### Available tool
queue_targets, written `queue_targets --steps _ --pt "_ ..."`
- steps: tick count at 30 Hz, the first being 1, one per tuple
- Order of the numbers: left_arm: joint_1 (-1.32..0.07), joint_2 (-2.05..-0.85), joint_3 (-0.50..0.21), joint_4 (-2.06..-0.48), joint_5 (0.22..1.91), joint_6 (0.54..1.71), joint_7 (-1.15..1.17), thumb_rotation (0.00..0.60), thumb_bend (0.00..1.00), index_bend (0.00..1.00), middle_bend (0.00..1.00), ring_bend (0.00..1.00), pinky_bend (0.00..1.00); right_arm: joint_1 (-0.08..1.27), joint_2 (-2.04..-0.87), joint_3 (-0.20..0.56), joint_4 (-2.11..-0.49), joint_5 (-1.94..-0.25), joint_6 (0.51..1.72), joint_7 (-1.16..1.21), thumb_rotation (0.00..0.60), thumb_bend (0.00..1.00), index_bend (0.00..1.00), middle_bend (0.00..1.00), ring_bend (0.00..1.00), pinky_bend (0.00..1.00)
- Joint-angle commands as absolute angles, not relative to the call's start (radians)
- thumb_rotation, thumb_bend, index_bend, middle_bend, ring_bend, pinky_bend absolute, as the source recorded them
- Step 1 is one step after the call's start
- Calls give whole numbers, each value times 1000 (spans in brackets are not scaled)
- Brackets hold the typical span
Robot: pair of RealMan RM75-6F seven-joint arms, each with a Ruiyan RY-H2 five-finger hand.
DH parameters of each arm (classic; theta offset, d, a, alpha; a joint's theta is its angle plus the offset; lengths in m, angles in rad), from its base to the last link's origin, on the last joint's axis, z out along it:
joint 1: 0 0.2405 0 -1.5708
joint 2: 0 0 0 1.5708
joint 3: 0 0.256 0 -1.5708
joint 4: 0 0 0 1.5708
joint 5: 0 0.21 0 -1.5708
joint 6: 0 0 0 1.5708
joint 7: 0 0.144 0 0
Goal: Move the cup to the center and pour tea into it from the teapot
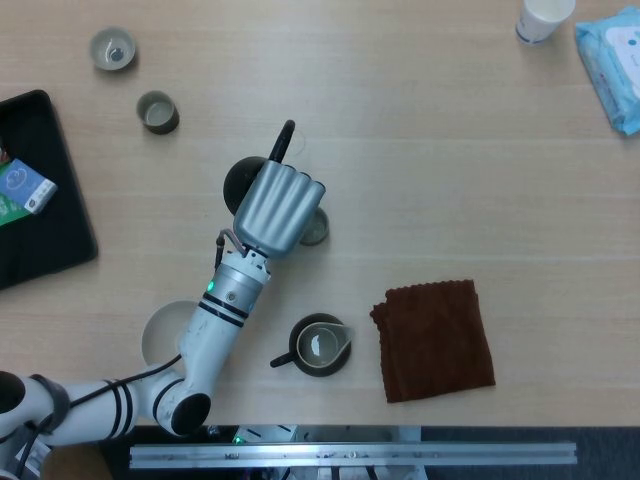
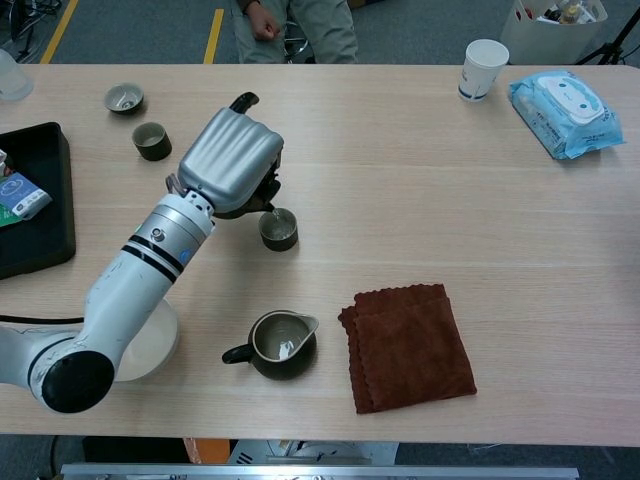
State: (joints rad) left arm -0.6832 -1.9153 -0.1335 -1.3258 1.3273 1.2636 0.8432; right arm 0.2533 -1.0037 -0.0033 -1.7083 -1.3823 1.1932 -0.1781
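This is looking like a lab or office test room rather than anyone's home. A long pale wooden table [image 2: 420,140] is filling both views, with a metal rail [image 1: 350,455] running along its near edge at the bottom of the frame. Beyond the far edge, at the top of the chest view, grey floor [image 2: 420,25] is showing, with a yellow marking stripe [image 2: 213,22] painted on it at upper left. A person [image 2: 295,25] is sitting there at top centre, only legs and one hand showing. At upper right a white bin [image 2: 555,20] is standing beside a dark stand leg [image 2: 610,45].
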Motion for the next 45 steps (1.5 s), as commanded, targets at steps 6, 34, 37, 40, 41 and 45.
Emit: queue_targets --steps 6,34,37,40,41,45 --pt "-680 -1912 -132 -1322 1347 1268 846 565 350 956 1000 900 153 250 -1002 0 -1711 -1384 1195 -178 600 213 141 101 0 50" --pt "-662 -1890 -178 -1366 1297 1237 823 552 350 956 1000 898 152 247 -1001 8 -1721 -1381 1188 -191 600 213 141 101 0 49" --pt "-658 -1888 -190 -1384 1268 1228 816 548 350 956 1000 899 152 246 -1002 10 -1722 -1377 1188 -192 600 212 141 101 0 49" --pt "-655 -1888 -201 -1396 1245 1222 799 532 350 956 1000 898 152 246 -1003 10 -1722 -1376 1187 -192 600 213 141 101 0 49" --pt "-655 -1888 -203 -1396 1245 1223 794 530 350 956 1000 898 152 246 -1004 10 -1722 -1376 1187 -193 600 213 141 101 0 49" --pt "-652 -1883 -210 -1399 1239 1226 762 525 349 956 1000 898 152 246 -1004 11 -1724 -1372 1185 -195 600 213 141 102 0 49"
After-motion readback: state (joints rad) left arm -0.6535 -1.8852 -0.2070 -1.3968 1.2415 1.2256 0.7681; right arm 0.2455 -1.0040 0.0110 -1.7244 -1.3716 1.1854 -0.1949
